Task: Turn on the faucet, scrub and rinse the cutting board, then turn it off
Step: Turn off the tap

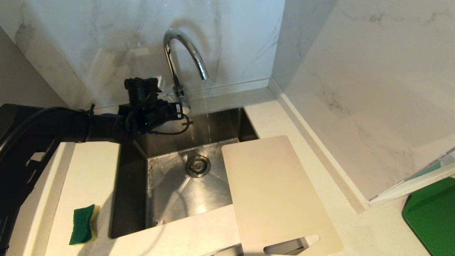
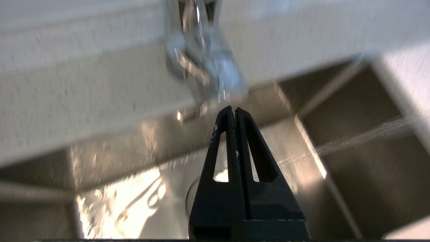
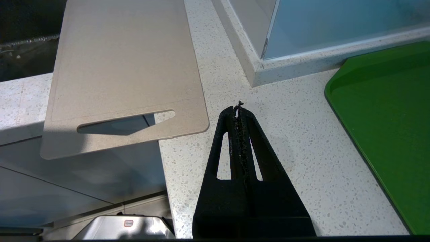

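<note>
The chrome gooseneck faucet (image 1: 173,67) stands behind the sink, and a thin stream of water (image 1: 206,103) falls from its spout. My left gripper (image 1: 179,113) is shut and empty, its tips just below and in front of the faucet's base (image 2: 208,64), close to it in the left wrist view (image 2: 234,109). The beige cutting board (image 1: 273,188) lies flat across the sink's right rim and the counter, its handle slot toward the front edge. My right gripper (image 3: 238,107) hangs shut over the speckled counter, just right of the board's slotted end (image 3: 124,60).
The steel sink (image 1: 167,199) is wet, with a round drain (image 1: 198,166). A green-and-yellow sponge (image 1: 83,224) lies on the counter left of the sink. A dark green tray (image 1: 432,217) sits at the far right. Marble walls close in behind and to the right.
</note>
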